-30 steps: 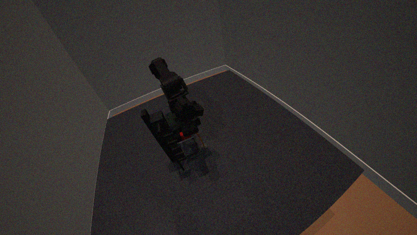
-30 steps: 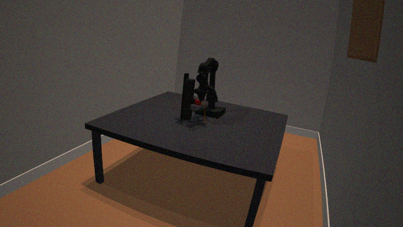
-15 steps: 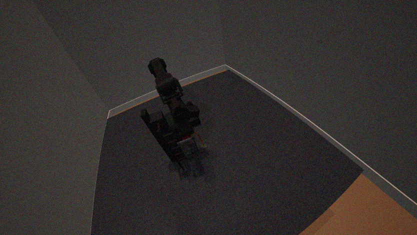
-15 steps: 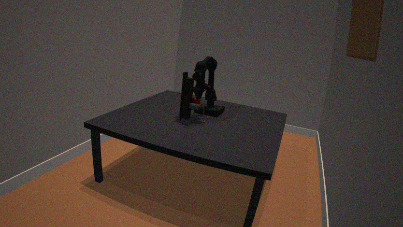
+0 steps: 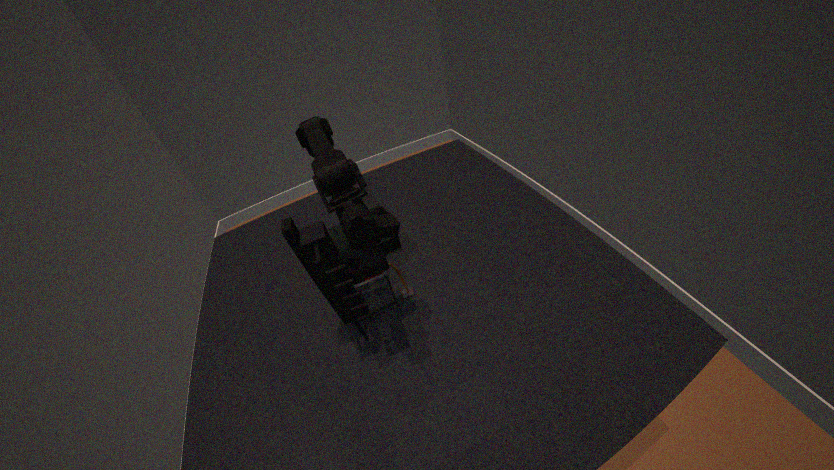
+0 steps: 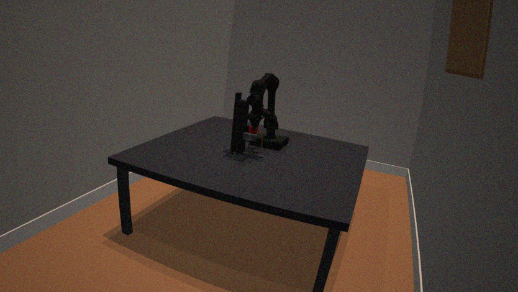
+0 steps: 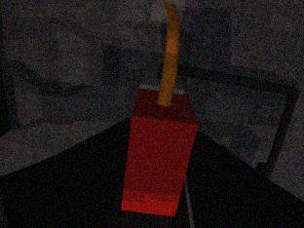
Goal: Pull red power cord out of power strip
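Dim table (image 6: pixel 202 166); end effector (image 7: pixel 159 176) obscures plug (image 7: pixel 159 157) sides.

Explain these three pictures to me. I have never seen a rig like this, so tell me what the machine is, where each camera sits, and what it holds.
The machine is a dark robot arm with several joints, bolted to a dark table. At its end is a two-fingered claw.

The first picture looks down from above. The second is taken from across the room. The third comes from a camera on the arm's wrist, looking along the claw.

On the table beside the arm stands a tall dark upright, which seems to be the power strip, with a grey block sticking out from its side.

In the wrist view the claw's dark fingers flank a red plug, closed on it. An orange-looking cord runs out of the plug's far end. The pictures are too dim to show whether the plug sits in its socket.
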`<state>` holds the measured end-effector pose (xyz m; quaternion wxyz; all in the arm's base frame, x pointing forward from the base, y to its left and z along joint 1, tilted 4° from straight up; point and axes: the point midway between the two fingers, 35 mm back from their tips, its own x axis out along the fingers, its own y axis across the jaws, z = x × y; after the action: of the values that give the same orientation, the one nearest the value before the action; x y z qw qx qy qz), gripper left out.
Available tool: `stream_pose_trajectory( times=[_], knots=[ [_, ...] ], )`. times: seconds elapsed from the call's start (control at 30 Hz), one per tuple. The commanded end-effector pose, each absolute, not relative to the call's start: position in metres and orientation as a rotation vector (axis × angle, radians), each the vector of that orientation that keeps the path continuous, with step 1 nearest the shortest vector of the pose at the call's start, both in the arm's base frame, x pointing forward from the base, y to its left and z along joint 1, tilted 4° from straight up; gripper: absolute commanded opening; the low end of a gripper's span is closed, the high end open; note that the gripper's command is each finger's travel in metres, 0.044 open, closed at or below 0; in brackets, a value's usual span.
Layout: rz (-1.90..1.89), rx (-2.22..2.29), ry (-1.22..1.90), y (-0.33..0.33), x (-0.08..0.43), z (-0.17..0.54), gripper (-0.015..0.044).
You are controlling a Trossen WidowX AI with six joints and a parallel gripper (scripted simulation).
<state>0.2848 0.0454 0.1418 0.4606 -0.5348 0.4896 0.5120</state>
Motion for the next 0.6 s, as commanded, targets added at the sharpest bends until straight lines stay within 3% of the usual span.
stream_pose_trajectory(
  times=[0.0, 0.23, 0.57],
  knots=[
    [1.258, -1.316, 1.204, 0.045, 0.285, 0.142, 0.0048],
    [1.258, -1.316, 1.204, 0.045, 0.285, 0.142, 0.0002],
    [1.26, -1.316, 1.203, 0.057, 0.285, 0.141, 0.0]
  ],
)
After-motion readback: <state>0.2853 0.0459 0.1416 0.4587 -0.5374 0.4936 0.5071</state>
